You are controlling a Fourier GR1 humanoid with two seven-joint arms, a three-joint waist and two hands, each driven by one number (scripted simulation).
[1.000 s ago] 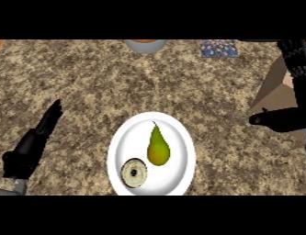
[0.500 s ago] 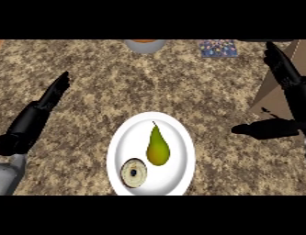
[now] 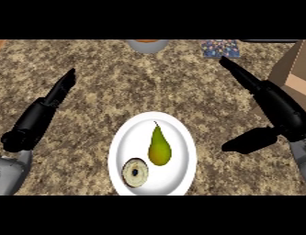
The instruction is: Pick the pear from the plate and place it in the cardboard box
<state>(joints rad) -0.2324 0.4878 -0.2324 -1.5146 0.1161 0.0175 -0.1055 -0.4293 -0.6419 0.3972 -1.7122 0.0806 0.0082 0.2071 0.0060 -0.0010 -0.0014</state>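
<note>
On the speckled brown table, at lower centre: white plate, holding two items. Pear lying in the plate's middle, stem toward the far edge, not touched by either hand. Round ring-shaped pastry lying just beside the pear's base, at the plate's near left.

At the right edge: cardboard box, only partly in view, interior partly visible. Well apart from the plate.

At the far edge: grey bowl with orange contents, cropped, and a small patterned blue item beside it.

Left hand: left of the plate, fingers straight, open, holding nothing.

Right hand: right of the plate, fingers extended toward the far edge, thumb pointing toward the plate, open, holding nothing.
</note>
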